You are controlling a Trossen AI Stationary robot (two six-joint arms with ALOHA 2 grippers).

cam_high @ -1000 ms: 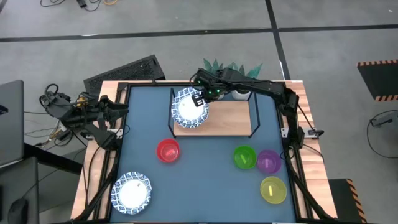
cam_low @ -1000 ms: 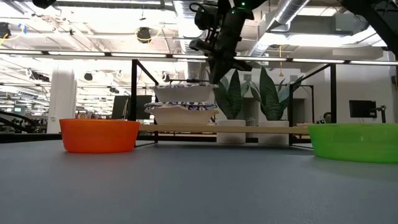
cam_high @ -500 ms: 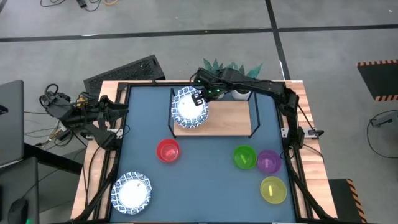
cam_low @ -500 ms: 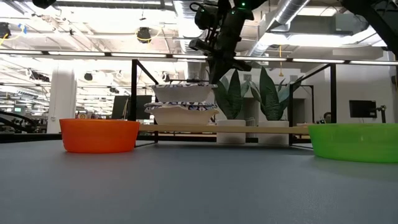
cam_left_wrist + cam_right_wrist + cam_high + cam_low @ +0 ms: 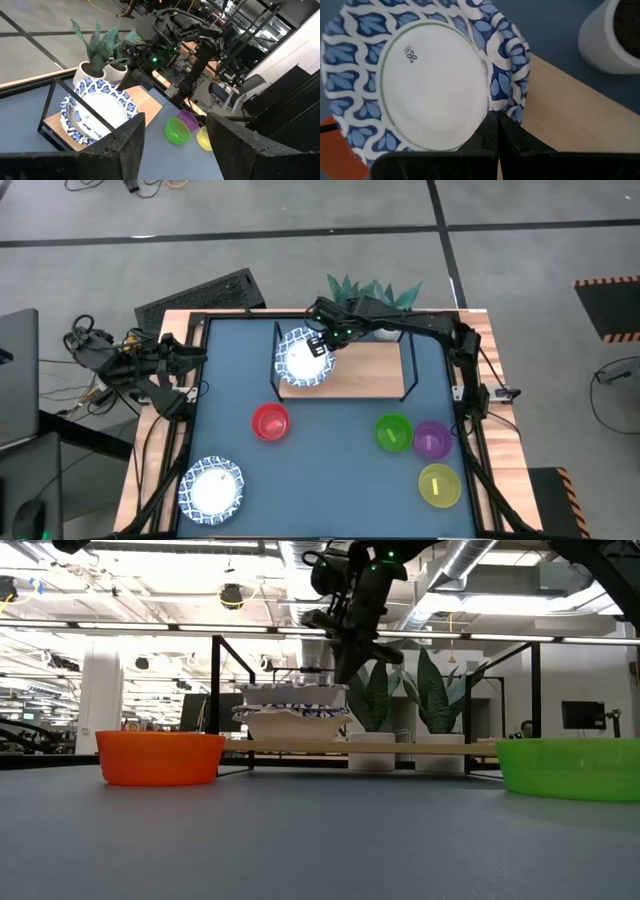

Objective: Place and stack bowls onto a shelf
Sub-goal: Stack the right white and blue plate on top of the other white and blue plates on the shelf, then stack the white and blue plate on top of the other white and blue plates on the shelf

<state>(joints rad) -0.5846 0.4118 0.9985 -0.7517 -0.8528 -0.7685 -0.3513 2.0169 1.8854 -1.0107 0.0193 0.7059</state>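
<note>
On the left half of the shelf (image 5: 372, 372), a light-wood board in a black wire frame, stands a stack of white bowls with blue patterned rims (image 5: 301, 361). My right gripper (image 5: 321, 344) is above the stack's right rim and shut on the top bowl (image 5: 430, 85), which sits nested on the stack (image 5: 295, 712). My left gripper (image 5: 175, 150) is open and waits at the table's left edge (image 5: 172, 365). Another patterned bowl (image 5: 211, 488) rests on the table near the left corner. Red (image 5: 270, 422), green (image 5: 393, 432), purple (image 5: 432, 439) and yellow (image 5: 439, 485) bowls stand on the tabletop. My right gripper pinches the top bowl's patterned rim (image 5: 496, 107) on its right side between the two fingers (image 5: 487, 137). The fingers come from above and slant down (image 5: 342, 658). The bowl sits level, nested on the bowl under it.
Two white plant pots (image 5: 388, 332) stand behind the shelf's far right part; one pot (image 5: 615, 35) is close to my right gripper. The shelf's right half (image 5: 385, 365) is bare wood. The black frame posts (image 5: 216, 700) rise beside the stack.
My right gripper has moved down a little with the top bowl. The bowl, held slightly above the stack a second ago, now sits lower, nested on the bowl beneath. The gripper has stayed shut on the rim.
</note>
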